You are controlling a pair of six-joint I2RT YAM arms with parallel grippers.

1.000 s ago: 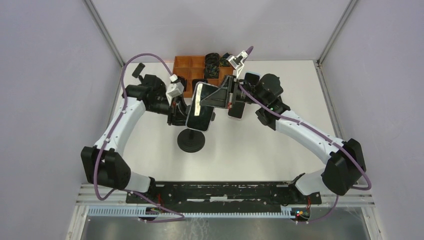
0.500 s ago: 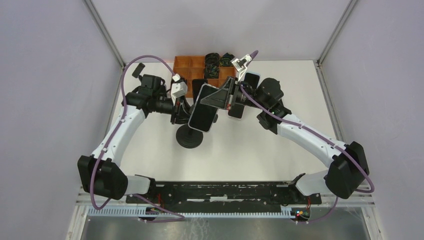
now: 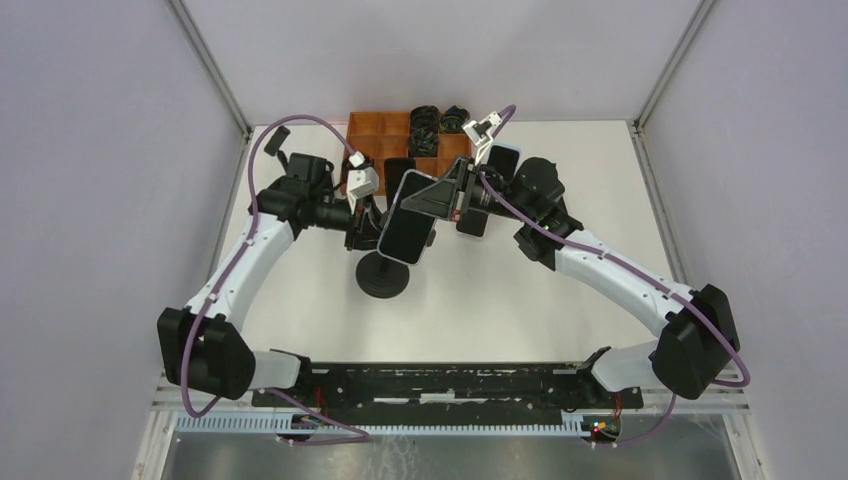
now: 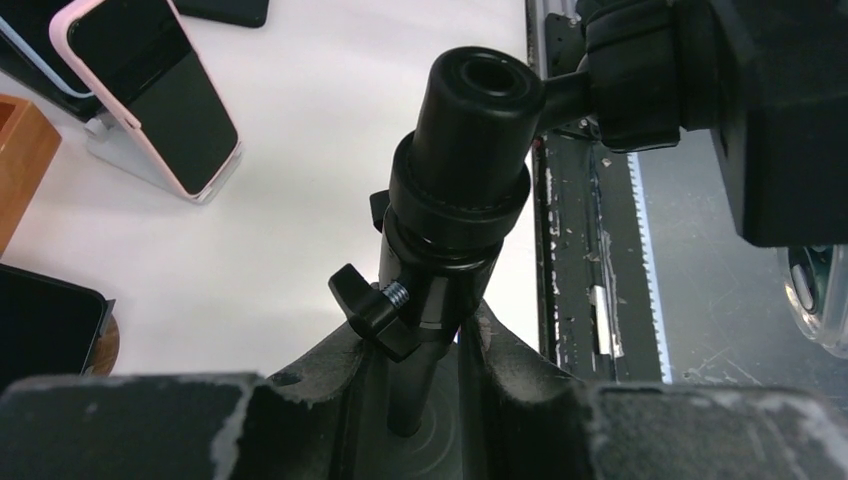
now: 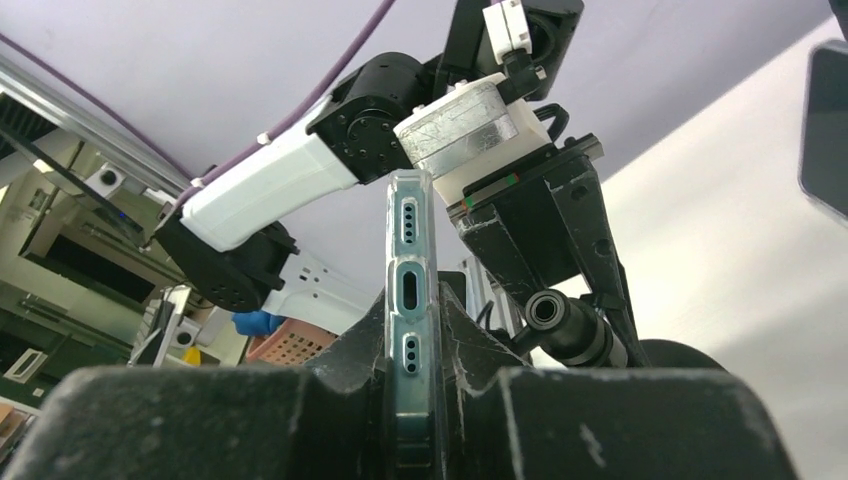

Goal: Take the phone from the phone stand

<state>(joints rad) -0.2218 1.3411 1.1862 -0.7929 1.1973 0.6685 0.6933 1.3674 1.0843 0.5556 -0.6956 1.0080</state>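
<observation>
Phone [image 3: 404, 224] is still on its mount, in the air, clamped in the right claw [image 3: 443, 199]. From the top view it hangs tilted, screen up, over the phone stand [image 3: 383, 278] and partly covers the stand's pole. Right wrist view: phone [image 5: 410, 290] seen edge-on, bottom ports facing the camera, clear case, and right claw [image 5: 410, 372] pinched tight on both faces. The stand's head sits just beside the phone to the right in that view.

Left claw [image 3: 359, 231] is closed on the stand's pole. Left wrist view: left claw [image 4: 410, 368] has a finger on each side of the thin pole, below the knob screw. Phone stand [image 4: 463, 185] is upright, its round top cap bare, a side arm attached. The round black base hangs above the white counter [image 3: 560, 190].

Further out: orange tray [image 3: 384, 134] at the far edge, dark items in its compartments, too small to identify. A pink-cased phone [image 4: 150, 95] leans on a small grey wedge stand on the counter [image 4: 290, 180]. One more dark phone [image 4: 45, 325] at the left edge of that view.
</observation>
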